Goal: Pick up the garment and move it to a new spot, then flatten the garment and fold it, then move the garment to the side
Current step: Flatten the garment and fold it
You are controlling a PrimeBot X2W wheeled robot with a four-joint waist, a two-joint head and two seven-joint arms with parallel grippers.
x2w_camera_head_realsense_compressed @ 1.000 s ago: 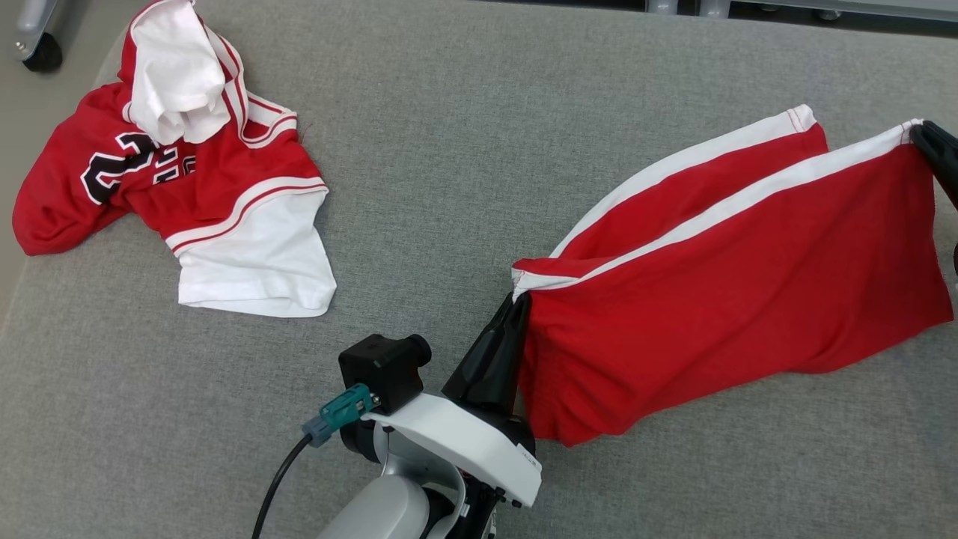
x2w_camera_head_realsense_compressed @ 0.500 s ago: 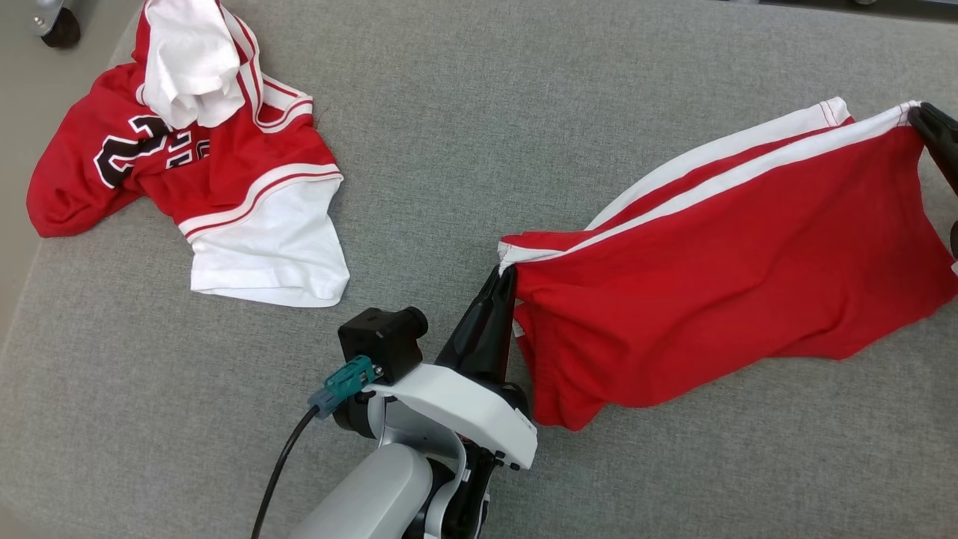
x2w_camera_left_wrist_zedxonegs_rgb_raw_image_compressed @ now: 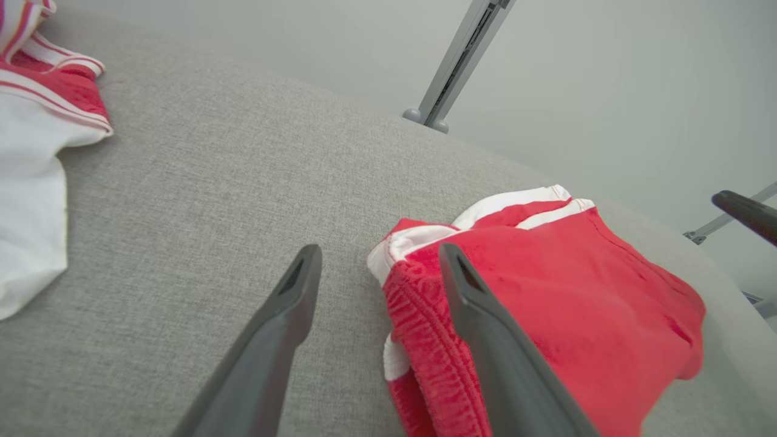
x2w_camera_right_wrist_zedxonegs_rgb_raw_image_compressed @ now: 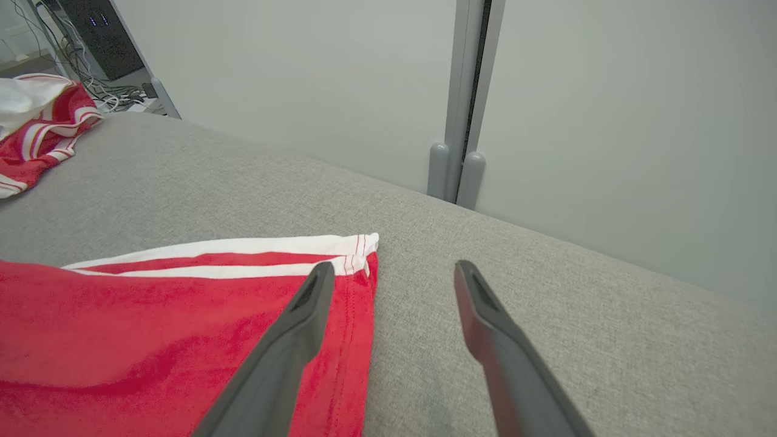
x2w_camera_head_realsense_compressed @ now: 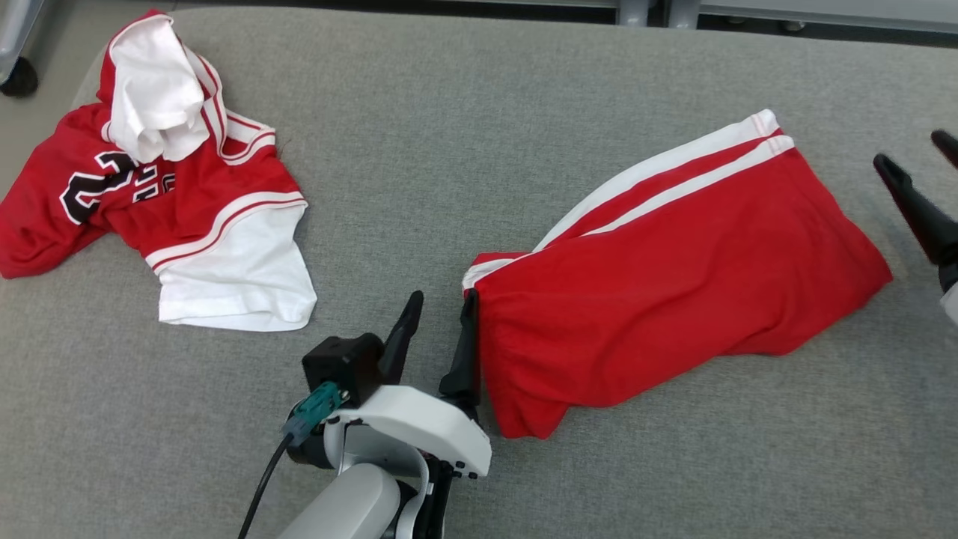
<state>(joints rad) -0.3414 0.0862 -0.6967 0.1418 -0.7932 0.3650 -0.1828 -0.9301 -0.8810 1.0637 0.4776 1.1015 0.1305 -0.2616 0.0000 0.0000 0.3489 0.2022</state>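
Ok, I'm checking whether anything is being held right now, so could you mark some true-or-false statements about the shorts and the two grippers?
1. The left gripper has its fingers apart, beside the waistband of the red shorts. True.
2. The red shorts hang in the air. False: they lie on the grey padded surface.
3. The right gripper is clamped on the shorts' hem. False: its fingers are apart, holding nothing.
4. A red and white numbered jersey lies crumpled toward the robot's left. True.
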